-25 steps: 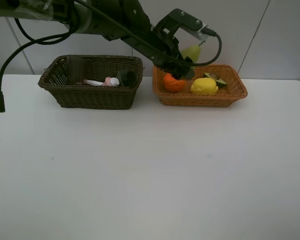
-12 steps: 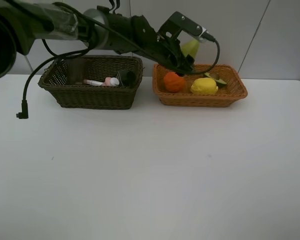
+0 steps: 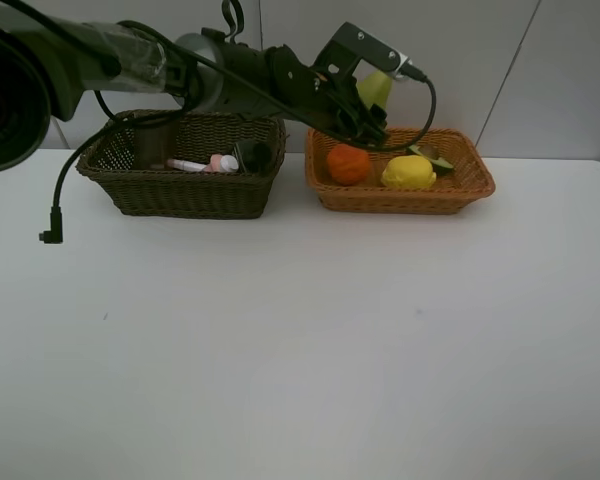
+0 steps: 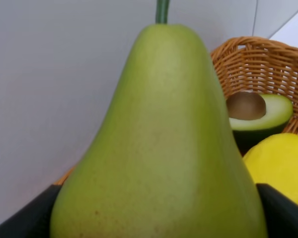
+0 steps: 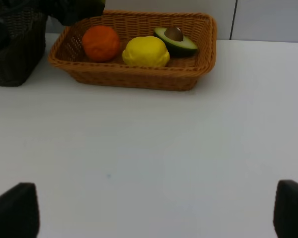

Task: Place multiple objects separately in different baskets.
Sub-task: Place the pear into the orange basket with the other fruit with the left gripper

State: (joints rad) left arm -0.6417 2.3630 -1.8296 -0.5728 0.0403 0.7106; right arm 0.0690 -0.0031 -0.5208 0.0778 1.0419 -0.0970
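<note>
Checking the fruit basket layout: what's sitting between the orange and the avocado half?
The lemon lies between the orange and the avocado half, clearest in the right wrist view.

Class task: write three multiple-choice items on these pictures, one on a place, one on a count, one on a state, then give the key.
1. Where is the lemon?
A. tan basket
B. dark basket
C. table

2. How many fruits lie in the tan basket?
A. one
B. three
C. five

3. What is the pear's state?
A. lying in a basket
B. held in the left gripper
C. on the table

Key: A, it sits between orange and avocado half; B, those three; B, it fills the left wrist view between the gripper's fingers.
</note>
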